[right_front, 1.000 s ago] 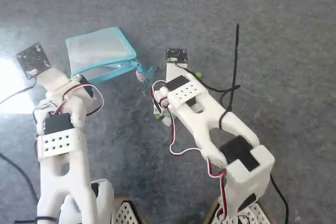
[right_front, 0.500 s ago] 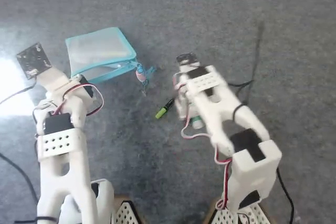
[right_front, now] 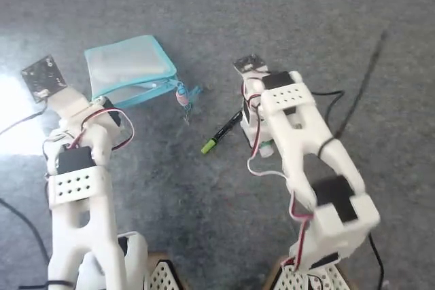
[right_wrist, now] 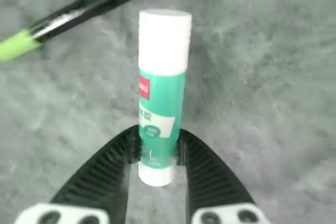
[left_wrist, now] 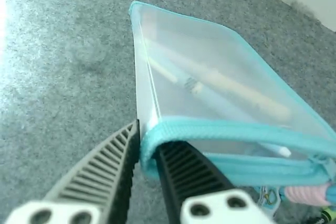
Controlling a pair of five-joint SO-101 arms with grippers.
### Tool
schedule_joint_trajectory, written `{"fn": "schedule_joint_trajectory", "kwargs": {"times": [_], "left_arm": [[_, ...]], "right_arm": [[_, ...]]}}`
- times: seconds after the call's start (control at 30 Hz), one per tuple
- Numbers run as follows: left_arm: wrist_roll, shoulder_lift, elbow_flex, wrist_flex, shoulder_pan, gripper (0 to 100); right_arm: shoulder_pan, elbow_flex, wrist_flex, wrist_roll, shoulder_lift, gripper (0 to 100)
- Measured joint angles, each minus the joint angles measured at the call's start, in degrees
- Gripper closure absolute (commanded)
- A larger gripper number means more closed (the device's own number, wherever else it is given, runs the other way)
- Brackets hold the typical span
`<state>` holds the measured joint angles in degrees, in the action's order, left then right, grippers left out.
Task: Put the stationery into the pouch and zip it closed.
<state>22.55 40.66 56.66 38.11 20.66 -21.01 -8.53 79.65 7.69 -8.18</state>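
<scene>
Teal-edged translucent pouch lies on the grey table surface at the far left, with long items visible through its side. Left gripper is clamped on the pouch's zip edge at one corner. Right gripper is closed on a green-and-white glue stick, gripping it near its base; whether the stick rests on the table cannot be determined. Black pen with a green end lies flat between pouch and right arm, just beyond the stick's cap.
</scene>
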Motion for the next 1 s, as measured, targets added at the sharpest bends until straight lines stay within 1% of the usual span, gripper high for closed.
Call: {"fn": "schedule_joint_trajectory", "kwargs": {"times": [0.2, 0.33, 0.47, 0.6, 0.7, 0.87, 1.0], "left_arm": [[0.0, 0.0, 1.0, 0.0, 0.0, 99], [-2.8, 0.1, 1.5, 0.0, -1.2, 99], [-7.4, 0.1, 5.6, -3.2, -7.4, 99], [-10.1, 0.1, 8.2, -6.2, -13.6, 99], [-10.9, 0.1, 8.2, -6.6, -18.2, 99], [-11.5, 0.1, 9.2, -6.6, -26.7, 99], [-11.5, 0.1, 9.4, -6.6, -30.7, 99]], "right_arm": [[-0.7, 0.0, 6.0, 5.6, 12.6, 99.1], [-4.4, 0.0, 9.5, 8.0, 17.8, 99.1], [-9.7, 0.0, 12.1, 8.4, 20.8, 99.1], [-12.7, -4.1, 10.5, 7.3, 23.1, 99.1], [-12.8, -7.7, 8.8, 6.9, 25.0, 99.1], [-13.0, -9.2, 8.1, 6.8, 26.9, 99.1], [-13.0, -9.2, 8.0, 6.4, 26.9, 99.1]]}}
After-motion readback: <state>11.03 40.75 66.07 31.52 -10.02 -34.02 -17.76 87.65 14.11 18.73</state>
